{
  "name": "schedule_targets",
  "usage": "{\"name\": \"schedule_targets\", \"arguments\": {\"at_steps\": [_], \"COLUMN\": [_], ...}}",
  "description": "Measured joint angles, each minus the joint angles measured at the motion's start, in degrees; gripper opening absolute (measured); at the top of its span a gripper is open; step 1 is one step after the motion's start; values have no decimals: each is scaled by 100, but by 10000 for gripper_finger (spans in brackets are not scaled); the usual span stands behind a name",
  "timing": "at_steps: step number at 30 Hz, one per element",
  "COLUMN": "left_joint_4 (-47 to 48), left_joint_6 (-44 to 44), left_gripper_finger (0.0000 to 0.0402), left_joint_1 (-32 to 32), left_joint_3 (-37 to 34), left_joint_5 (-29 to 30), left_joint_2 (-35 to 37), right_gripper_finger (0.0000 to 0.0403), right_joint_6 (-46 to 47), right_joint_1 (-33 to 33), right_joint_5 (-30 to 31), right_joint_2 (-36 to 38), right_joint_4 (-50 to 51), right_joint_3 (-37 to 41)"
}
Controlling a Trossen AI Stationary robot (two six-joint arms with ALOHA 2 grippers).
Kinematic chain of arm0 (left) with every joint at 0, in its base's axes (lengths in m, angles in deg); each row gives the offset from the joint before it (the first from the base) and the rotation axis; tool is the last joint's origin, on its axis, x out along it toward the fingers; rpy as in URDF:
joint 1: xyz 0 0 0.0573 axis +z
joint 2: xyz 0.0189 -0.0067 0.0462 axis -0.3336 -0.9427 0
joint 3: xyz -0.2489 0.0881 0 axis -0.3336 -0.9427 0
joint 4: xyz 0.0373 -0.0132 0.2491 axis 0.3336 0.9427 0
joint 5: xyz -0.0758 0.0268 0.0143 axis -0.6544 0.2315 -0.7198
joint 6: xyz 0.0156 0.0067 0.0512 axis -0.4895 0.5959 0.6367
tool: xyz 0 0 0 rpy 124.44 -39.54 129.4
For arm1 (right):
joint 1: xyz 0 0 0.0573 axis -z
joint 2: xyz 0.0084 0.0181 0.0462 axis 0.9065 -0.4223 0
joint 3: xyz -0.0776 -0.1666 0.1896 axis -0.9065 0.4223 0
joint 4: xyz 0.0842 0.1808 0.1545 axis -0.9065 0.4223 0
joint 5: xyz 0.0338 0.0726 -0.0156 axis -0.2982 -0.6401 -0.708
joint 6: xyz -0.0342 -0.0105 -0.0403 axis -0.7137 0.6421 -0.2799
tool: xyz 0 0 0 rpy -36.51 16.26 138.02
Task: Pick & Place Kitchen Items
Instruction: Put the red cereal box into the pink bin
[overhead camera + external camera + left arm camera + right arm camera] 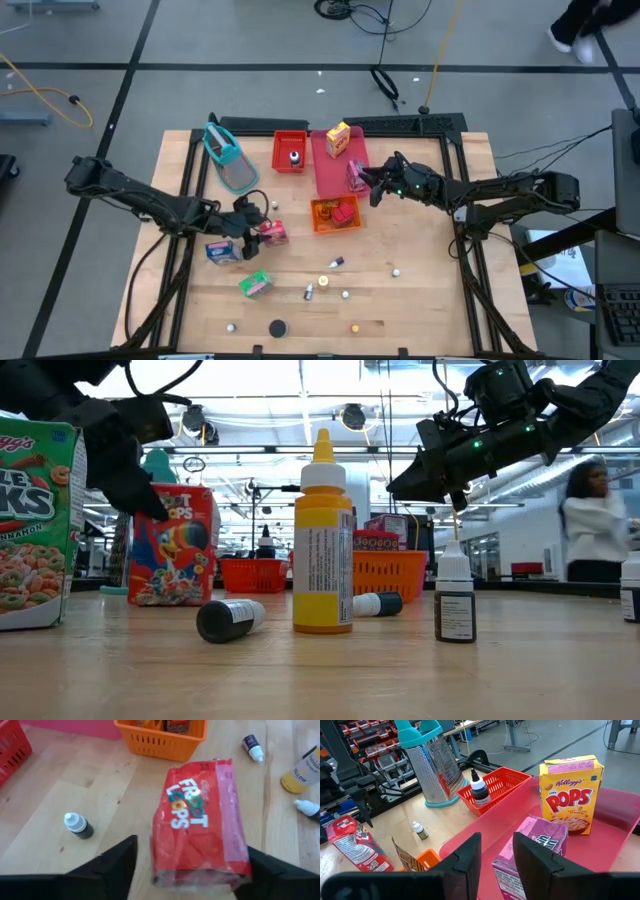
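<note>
A red Froot Loops box (200,820) (272,232) sits on the table left of the orange tray; in the low view it stands upright (170,545). My left gripper (191,845) (247,218) is open and slants down over the box's near end, one finger on either side, with a gap showing at the left finger. My right gripper (497,837) (372,186) hangs partly open above the pink tray (485,827), nothing between its fingers. Just beyond it a pink box (547,832) (356,177) stands in that tray, beside a yellow Corn Pops box (570,795).
A teal-framed mesh grater (228,155) lies at the far left. A red tray (290,152) holds a dark bottle. An orange tray (335,213) holds packets. A blue box (220,250), a green box (254,284) and small bottles (335,262) dot the near half. A person (595,520) stands beyond the table.
</note>
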Motion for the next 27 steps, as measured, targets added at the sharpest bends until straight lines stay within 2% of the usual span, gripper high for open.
{"name": "schedule_targets", "arguments": {"at_steps": [7,10,14,20,23,27], "left_joint_4": [-326,-429,-414,-358,-368,-538], "left_joint_6": [78,311,606,1354,1715,2108], "left_gripper_finger": [118,81,77,112,109,98], "left_joint_1": [0,32,154,470,764,1273], "left_joint_3": [-2,66,355,1011,1343,1602], "left_joint_5": [124,144,299,715,963,955], "left_joint_2": [4,9,15,15,15,-7], "right_gripper_finger": [101,101,100,100,100,100], "right_joint_6": [-1,-1,-1,-1,-1,-1], "right_joint_1": [0,0,0,0,0,0], "right_joint_5": [0,0,0,0,0,0], "right_joint_2": [0,0,0,0,0,0], "right_joint_4": [-1,-1,0,0,0,2], "right_joint_3": [0,0,0,0,0,0]}}
